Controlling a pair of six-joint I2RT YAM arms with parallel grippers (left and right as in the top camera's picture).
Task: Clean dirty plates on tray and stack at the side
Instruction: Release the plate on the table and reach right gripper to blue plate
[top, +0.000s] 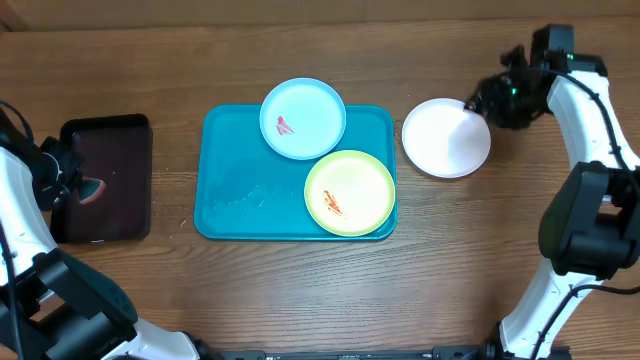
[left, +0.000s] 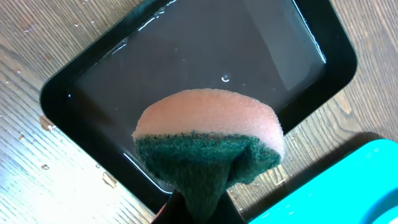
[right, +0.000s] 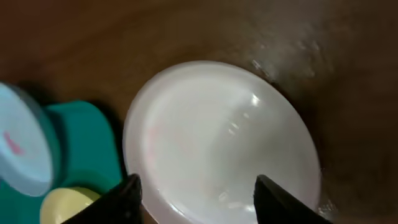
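Left gripper (top: 76, 184): clamped on sponge (left: 208, 140), over black tray (top: 122, 205). Right gripper (right: 199, 190): jaws apart, above white plate (top: 446, 138) on table (top: 300, 300), just right of tray (top: 232, 195). Blue plate (top: 303, 118) and yellow-green plate (top: 350, 192): on tray, smeared; blue plate apparently overhangs far rim.

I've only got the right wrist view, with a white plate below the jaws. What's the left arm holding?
Observer: The left gripper is shut on a sponge, pink over green.
Operator: Where is it?
Observer: Over a black tray, left of the turquoise tray.
Operator: Is the yellow-green plate dirty?
Observer: Yes, the yellow-green plate has an orange-red smear at its lower left.
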